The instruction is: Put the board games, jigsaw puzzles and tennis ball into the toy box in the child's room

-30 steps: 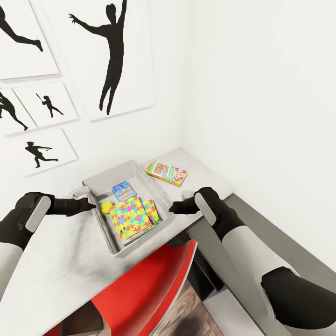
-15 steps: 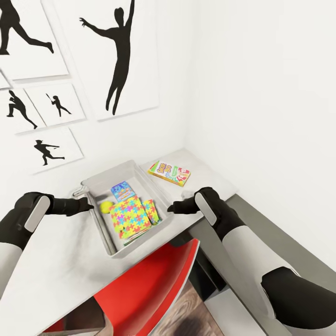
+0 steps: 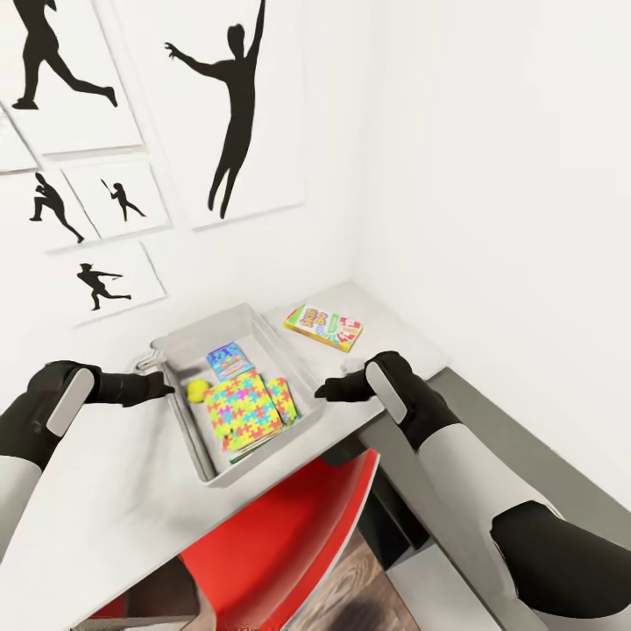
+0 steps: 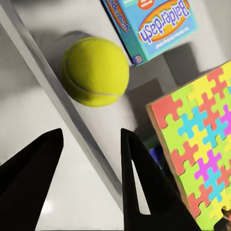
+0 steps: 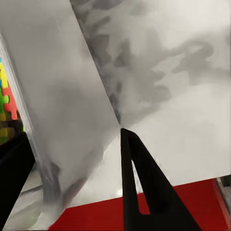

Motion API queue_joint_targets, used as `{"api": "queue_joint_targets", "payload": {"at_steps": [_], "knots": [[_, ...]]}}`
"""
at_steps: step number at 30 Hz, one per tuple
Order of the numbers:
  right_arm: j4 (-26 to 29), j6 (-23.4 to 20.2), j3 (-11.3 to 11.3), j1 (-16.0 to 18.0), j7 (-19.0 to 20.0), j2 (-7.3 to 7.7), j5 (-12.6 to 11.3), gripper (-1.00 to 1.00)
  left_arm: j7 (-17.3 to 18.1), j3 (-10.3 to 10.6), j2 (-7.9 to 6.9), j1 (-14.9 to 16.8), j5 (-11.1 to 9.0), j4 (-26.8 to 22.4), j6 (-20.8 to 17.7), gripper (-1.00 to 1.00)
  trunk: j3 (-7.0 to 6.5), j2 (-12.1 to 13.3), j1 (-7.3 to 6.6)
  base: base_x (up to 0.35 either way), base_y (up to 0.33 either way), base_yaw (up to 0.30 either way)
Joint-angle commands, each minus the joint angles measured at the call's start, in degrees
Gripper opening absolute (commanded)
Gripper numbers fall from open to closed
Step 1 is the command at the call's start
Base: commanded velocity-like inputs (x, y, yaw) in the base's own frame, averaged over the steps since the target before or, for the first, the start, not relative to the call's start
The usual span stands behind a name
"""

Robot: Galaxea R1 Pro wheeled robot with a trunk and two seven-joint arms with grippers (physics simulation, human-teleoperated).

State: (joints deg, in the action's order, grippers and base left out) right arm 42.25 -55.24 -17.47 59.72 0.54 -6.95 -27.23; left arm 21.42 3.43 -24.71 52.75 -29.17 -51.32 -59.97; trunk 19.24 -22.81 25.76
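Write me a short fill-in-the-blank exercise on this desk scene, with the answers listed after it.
1. The tennis ball lies inside the ____.
2. One board game lies on the table, ____ the toy box.
3. The chair tucked under the table is ____ in colour.
4. The left gripper and right gripper flank the ____.

Answers: toy box; outside; red; toy box

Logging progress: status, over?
Left gripper and right gripper open, flanking the toy box. Tennis ball, puzzles inside; one board game out on the table.
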Motion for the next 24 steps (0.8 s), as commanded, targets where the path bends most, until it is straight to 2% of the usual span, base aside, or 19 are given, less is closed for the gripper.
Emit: {"api": "queue_joint_targets", "payload": {"at_steps": [1,9,24], "knots": [[0.02,-0.22,-0.09,0.05,-0.02,0.02,0.86,-1.00,0.47,0.08,-0.08,0.07,1.51,-0.01,-0.03,-1.00,0.02,-0.11,0.02,-0.092,0.062,0.091],[0.02,-0.22,-0.03,0.05,0.05,0.09,0.86,-1.00,0.47,0.14,-0.08,0.07,1.48,-0.01,-0.03,-1.00,-0.43,-0.11,0.02,-0.159,0.119,0.066],[0.10,-0.22,0.08,0.05,0.05,-0.07,0.86,-1.00,0.50,0.00,-0.42,0.07,1.44,-0.01,-0.03,-1.00,-0.45,-0.11,0.02,-0.232,0.199,0.002]]}}
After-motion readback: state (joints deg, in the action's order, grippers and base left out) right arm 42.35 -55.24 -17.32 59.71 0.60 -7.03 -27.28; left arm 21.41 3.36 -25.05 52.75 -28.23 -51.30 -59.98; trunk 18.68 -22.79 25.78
